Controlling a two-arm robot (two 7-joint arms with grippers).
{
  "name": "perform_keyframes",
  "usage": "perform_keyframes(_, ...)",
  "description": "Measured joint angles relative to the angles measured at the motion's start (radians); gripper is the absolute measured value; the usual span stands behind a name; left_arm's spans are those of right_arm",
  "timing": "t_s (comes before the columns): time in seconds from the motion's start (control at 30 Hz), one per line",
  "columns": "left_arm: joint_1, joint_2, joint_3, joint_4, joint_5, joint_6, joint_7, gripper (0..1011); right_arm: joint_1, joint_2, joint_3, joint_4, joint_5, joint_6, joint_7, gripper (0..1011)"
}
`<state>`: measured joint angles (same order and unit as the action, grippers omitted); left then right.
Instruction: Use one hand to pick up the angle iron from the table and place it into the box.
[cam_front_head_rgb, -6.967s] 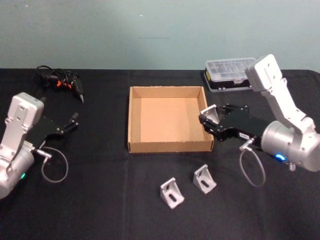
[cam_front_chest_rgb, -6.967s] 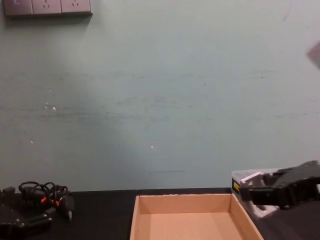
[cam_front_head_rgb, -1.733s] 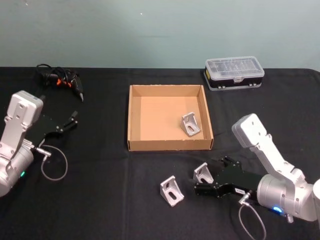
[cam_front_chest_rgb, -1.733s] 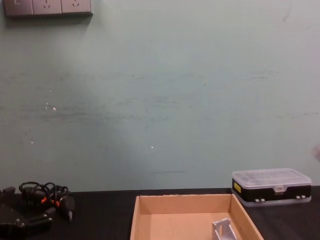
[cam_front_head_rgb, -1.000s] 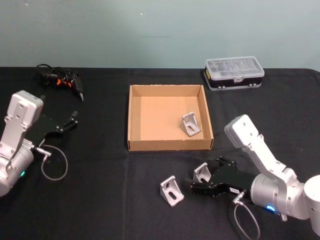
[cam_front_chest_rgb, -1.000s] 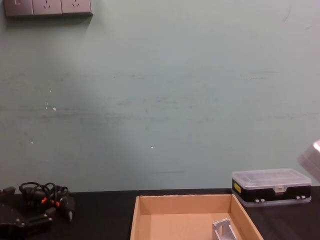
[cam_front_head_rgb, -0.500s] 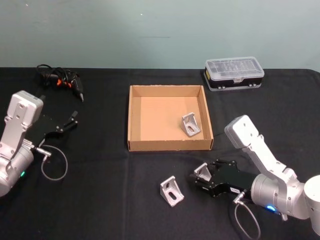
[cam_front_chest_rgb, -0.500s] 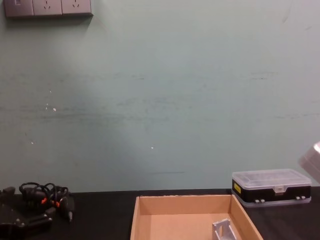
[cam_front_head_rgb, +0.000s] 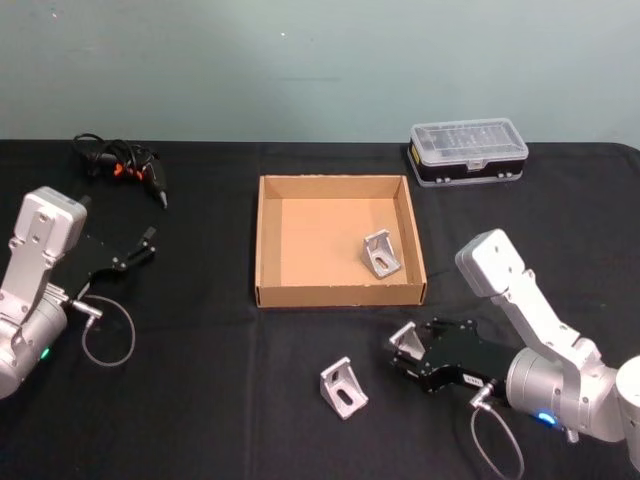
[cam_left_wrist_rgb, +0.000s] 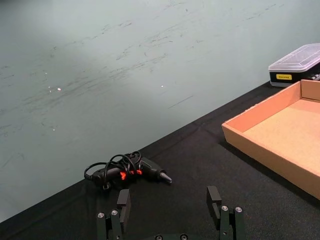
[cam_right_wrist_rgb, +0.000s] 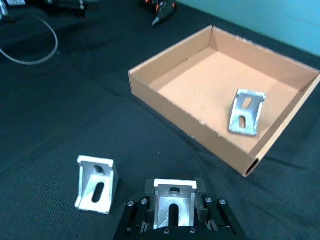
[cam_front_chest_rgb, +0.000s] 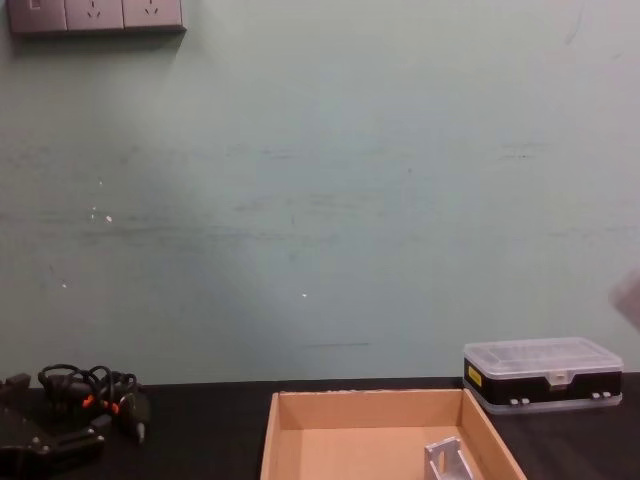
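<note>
Right gripper (cam_front_head_rgb: 403, 351) clamped around an angle iron (cam_front_head_rgb: 406, 339), just off the front right corner of the box (cam_front_head_rgb: 340, 294), over the middle of the table (cam_front_head_rgb: 200, 400). Left gripper (cam_front_head_rgb: 148, 246), fingers apart, by the left edge.

Right pincer (cam_front_head_rgb: 401, 351) grips angle iron (cam_front_head_rgb: 407, 338)

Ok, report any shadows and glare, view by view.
Head view: inside the box, the left wall is darker than the floor. Right wrist view: the held angle iron in the right gripper gleams along its top edge. Chest view: the case has a clear lid reflecting light.
</note>
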<state>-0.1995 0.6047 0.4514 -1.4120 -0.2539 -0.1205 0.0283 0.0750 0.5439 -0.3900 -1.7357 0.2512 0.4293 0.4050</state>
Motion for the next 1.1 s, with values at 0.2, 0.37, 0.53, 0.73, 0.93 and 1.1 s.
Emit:
perform_keyframes(0.2, 0.000, 0.000, 0.000, 0.000, 0.000, 0.000, 0.000, 1000, 0.000, 0.002, 0.013, -0.045, 0.001, -0.002, -0.005, 450)
perform_keyframes(0.37, 0.000, 0.000, 0.000, 0.000, 0.000, 0.000, 0.000, 1000, 0.034, -0.013, 0.012, -0.061, -0.002, -0.003, -0.010, 450)
perform_keyframes(0.53, 0.000, 0.000, 0.000, 0.000, 0.000, 0.000, 0.000, 1000, 0.081, -0.041, -0.004, -0.044, -0.014, -0.002, -0.013, 450)
perform_keyframes(0.73, 0.000, 0.000, 0.000, 0.000, 0.000, 0.000, 0.000, 1000, 0.152, -0.085, -0.035, 0.009, -0.043, -0.012, -0.018, 450)
perform_keyframes(0.93, 0.000, 0.000, 0.000, 0.000, 0.000, 0.000, 0.000, 1000, 0.236, -0.139, -0.070, 0.102, -0.072, -0.023, -0.013, 450)
perform_keyframes(1.1, 0.000, 0.000, 0.000, 0.000, 0.000, 0.000, 0.000, 1000, 0.300, -0.180, -0.096, 0.191, -0.087, -0.026, 0.004, 449)
